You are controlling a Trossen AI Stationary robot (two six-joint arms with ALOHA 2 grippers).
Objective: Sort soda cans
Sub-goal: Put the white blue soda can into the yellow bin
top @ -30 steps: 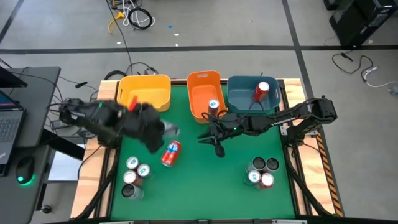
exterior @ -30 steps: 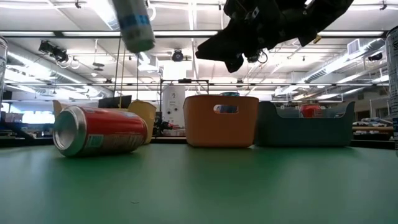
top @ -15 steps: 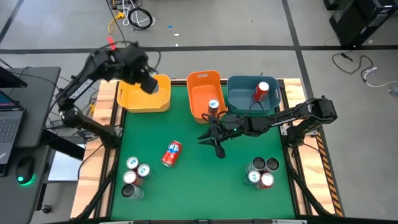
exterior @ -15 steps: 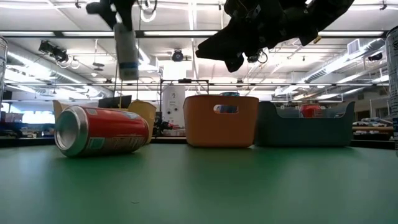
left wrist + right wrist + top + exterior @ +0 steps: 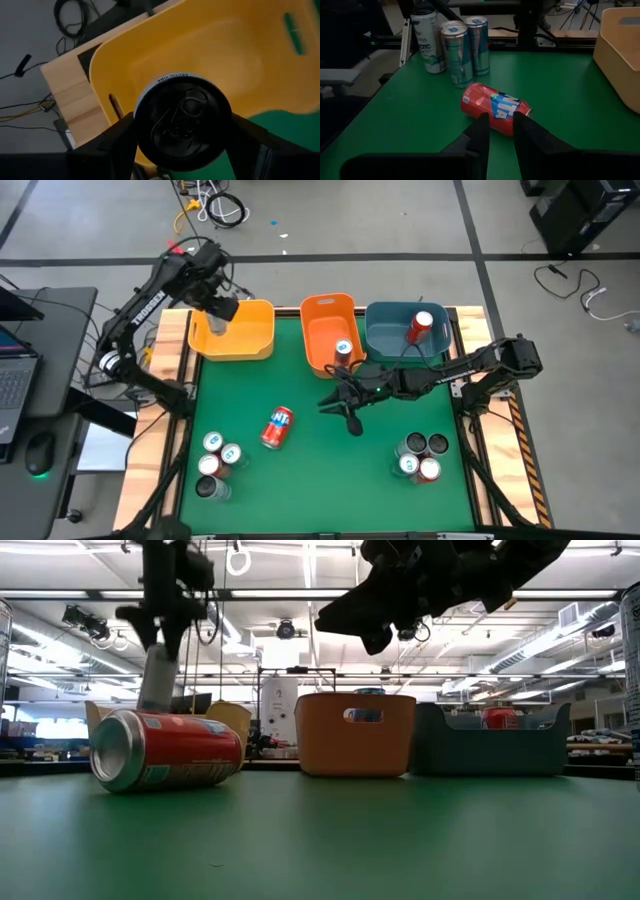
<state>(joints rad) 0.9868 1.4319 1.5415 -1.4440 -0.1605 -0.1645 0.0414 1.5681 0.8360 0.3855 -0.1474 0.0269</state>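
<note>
Nearby: yellow bin (image 5: 240, 332), probably empty.

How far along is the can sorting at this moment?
Done: one white-and-blue can in the orange bin, one red can in the blue bin. In hand: left gripper holds a grey can over the yellow bin. Left: the tipped red can and two clusters. Right gripper hovers empty.

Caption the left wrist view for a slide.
Left gripper holds a grey can above the yellow bin.
</note>
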